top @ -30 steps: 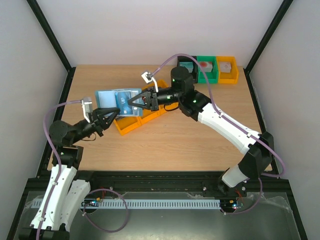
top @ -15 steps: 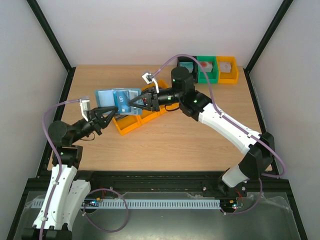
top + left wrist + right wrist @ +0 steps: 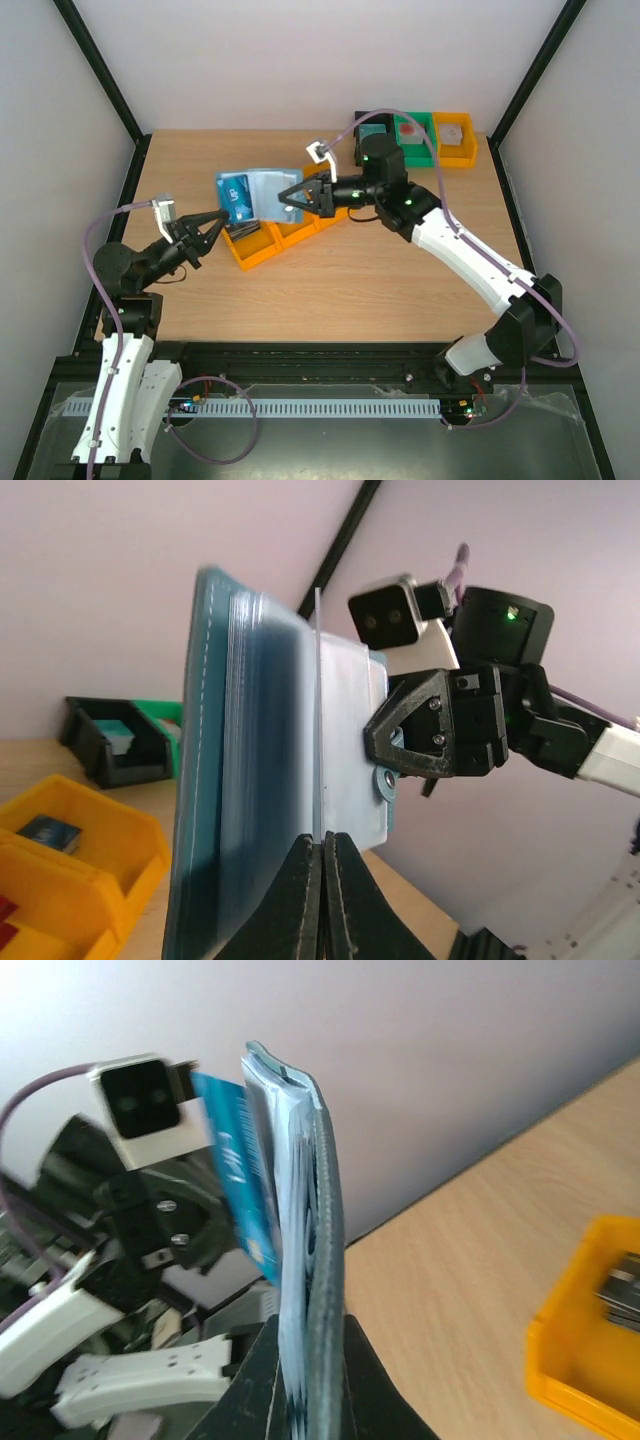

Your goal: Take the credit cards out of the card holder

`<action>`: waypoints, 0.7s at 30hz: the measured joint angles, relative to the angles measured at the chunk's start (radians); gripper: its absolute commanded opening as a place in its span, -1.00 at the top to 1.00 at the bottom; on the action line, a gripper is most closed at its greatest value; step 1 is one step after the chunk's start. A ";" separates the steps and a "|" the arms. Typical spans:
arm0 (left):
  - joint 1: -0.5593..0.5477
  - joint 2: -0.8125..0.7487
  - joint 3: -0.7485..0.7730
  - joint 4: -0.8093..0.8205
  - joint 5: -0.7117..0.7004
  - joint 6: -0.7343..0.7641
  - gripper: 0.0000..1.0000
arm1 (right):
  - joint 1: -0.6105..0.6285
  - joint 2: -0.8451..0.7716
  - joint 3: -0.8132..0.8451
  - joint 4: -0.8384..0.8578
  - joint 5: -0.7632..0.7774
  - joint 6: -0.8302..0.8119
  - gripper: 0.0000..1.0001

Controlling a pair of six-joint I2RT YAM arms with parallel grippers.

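Note:
The light blue card holder (image 3: 272,190) hangs in the air over the table's middle, and my right gripper (image 3: 282,197) is shut on its right side. In the right wrist view the holder (image 3: 322,1210) stands edge-on between the fingers of the right gripper (image 3: 308,1320). A blue credit card (image 3: 235,198) lies over the holder's left half. My left gripper (image 3: 224,213) is shut on that card's lower corner. In the left wrist view the card's thin edge (image 3: 318,710) rises from the pinched left gripper (image 3: 322,838), beside the holder (image 3: 250,780). A dark card (image 3: 48,832) lies in a yellow bin.
A row of joined yellow bins (image 3: 262,247) lies slantwise on the table under the holder. A black bin (image 3: 372,128), a green bin (image 3: 413,138) and another yellow bin (image 3: 453,138) stand at the back right. Black frame posts border the table.
My right gripper has carried the holder to the right and slightly back. The blue card, held by the left gripper, now shows over the holder's left half.

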 measured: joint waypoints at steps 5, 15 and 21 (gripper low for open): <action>0.021 -0.009 0.000 -0.042 -0.056 0.035 0.95 | -0.098 -0.032 -0.053 -0.093 0.095 0.003 0.97; 0.024 -0.023 0.002 -0.104 -0.087 0.107 0.95 | 0.036 0.013 -0.307 -0.276 0.088 -0.043 0.97; 0.024 -0.023 0.002 -0.105 -0.087 0.119 0.95 | 0.082 0.170 -0.366 -0.345 0.100 -0.088 0.93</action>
